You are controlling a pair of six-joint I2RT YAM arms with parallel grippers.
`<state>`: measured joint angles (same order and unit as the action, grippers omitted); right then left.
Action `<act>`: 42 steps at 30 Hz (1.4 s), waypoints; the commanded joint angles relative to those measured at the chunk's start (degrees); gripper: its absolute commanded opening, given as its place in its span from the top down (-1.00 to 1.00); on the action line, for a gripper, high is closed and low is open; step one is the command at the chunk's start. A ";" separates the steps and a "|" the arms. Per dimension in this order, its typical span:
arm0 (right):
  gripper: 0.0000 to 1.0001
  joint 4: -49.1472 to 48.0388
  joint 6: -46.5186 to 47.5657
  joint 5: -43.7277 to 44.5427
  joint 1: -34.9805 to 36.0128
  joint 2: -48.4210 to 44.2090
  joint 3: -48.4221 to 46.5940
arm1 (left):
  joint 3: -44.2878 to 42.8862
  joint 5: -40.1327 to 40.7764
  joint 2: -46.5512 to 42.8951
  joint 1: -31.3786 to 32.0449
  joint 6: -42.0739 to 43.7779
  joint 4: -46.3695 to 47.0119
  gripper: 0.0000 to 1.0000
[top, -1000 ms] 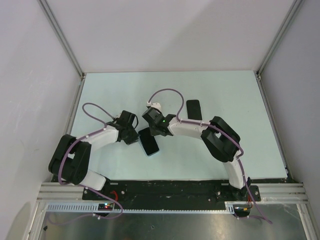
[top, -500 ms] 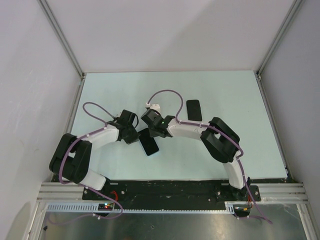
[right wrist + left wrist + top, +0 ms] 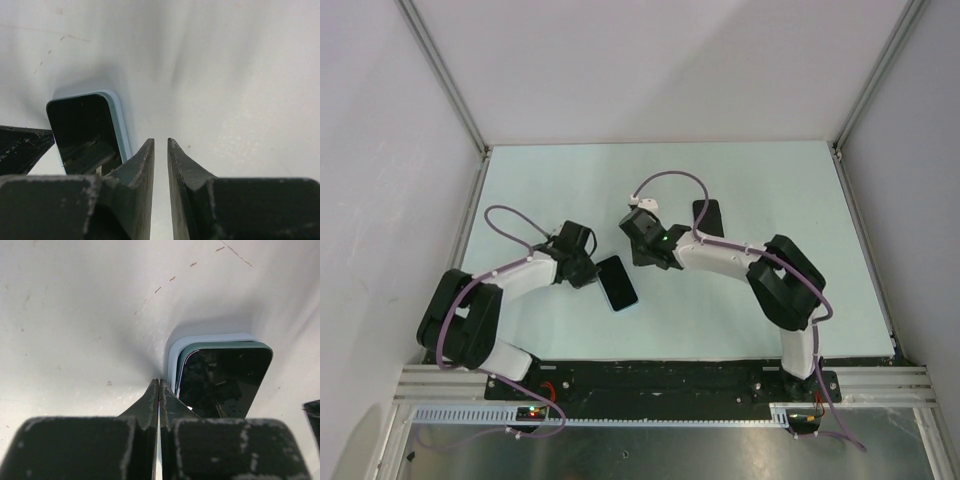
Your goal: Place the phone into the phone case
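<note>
As the shut left end effector [image 3: 159, 386] apparently steadies the translucent pale-blue phone case [image 3: 172, 354], the right end effector [image 3: 160, 142] hovers slightly parted, empty.

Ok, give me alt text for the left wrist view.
Left gripper, shut, its tips beside the near corner of a dark phone lying in a pale-blue case on the white table. Something black pokes in at the right edge.

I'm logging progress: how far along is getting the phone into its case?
Done: the phone lies on the case, inside its pale rim. In hand: the shut left hand rests at its edge. Left: one side seems not fully seated; the right hand holds nothing.
</note>
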<state>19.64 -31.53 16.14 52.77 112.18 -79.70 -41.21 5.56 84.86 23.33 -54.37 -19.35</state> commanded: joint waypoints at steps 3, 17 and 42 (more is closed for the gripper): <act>0.58 -1.13 -0.91 0.55 -0.58 -5.62 3.71 | 2.49 0.76 -4.28 0.99 0.63 2.05 1.00; 0.59 -2.53 -2.31 0.30 3.42 -6.96 10.56 | 7.79 1.26 -9.22 6.07 -2.18 3.20 1.00; 0.62 -3.59 -3.73 -1.16 8.28 -5.22 10.62 | 9.20 1.60 -9.44 10.19 -4.38 4.13 1.00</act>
<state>17.91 -33.98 15.49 59.33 107.66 -69.12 -32.67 6.31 76.38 32.51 -57.21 -16.43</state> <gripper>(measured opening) 0.195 0.003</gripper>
